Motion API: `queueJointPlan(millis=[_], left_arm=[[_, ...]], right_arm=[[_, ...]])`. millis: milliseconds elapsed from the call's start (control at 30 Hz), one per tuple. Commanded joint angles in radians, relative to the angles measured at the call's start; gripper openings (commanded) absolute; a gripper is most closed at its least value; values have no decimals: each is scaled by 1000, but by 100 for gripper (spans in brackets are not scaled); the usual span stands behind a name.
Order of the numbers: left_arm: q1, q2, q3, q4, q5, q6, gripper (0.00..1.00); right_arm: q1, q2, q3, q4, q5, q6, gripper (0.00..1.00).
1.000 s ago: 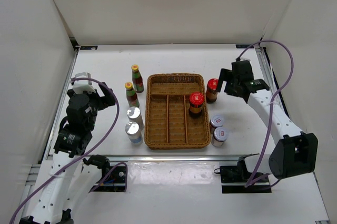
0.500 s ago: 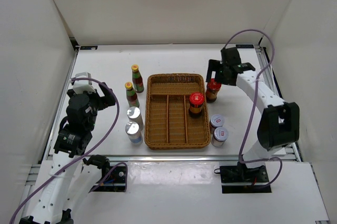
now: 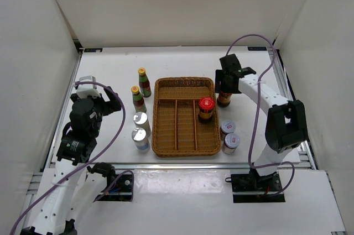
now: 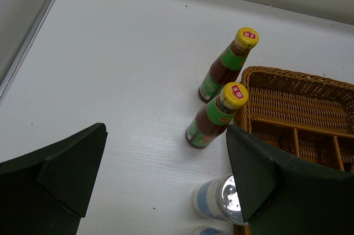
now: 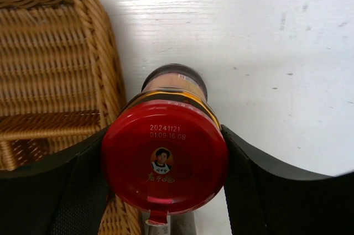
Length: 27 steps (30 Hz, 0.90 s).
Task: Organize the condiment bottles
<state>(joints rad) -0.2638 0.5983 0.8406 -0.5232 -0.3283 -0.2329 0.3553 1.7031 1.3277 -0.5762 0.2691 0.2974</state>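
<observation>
Now, right gripper (image 5: 166,182): closed on red jar (image 5: 165,135), a finger against each side of its lid.
Red jar: upright on bench (image 3: 110,74), just beside tray (image 3: 185,81), outside its right rim.
Second jar (image 3: 206,108): in tray's right compartment.
Left gripper (image 4: 165,131): wide open, holding nothing, above bench.
Bottles (image 4: 217,116), shakers (image 3: 141,120): left of tray.
Silver jars (image 3: 227,128): right of tray, near end.

From high behind the near edge, looks down over the whole table (image 3: 110,72). From the left wrist, peers down between its fingers (image 4: 61,174), wicker tray (image 4: 310,105) beyond one. From the right wrist, stares close onto a red-lidded jar (image 5: 165,160) between its fingers (image 5: 44,196); tray shared by all.
</observation>
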Motion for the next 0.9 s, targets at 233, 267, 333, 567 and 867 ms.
queueJointPlan(millis=[233,267,333,567,867], left_arm=[[-2,-8,-6,6,-2,7,99],[-2,-8,-6,6,-2,7,99],[-2,-17,-6,6,-2,7,99],[-2,-26,-6,6,-2,7,99],[-2,-26,-6,6,-2,7,99]], right_arm=[[94,-305,97,-1,381,-61,0],[103,-353,109,-17,381,-61,0],[131,-396,123,-63,390,-70,0],[302,-595,111,-221,312,-37,0],[568,-743,-33,-332,163,132,0]])
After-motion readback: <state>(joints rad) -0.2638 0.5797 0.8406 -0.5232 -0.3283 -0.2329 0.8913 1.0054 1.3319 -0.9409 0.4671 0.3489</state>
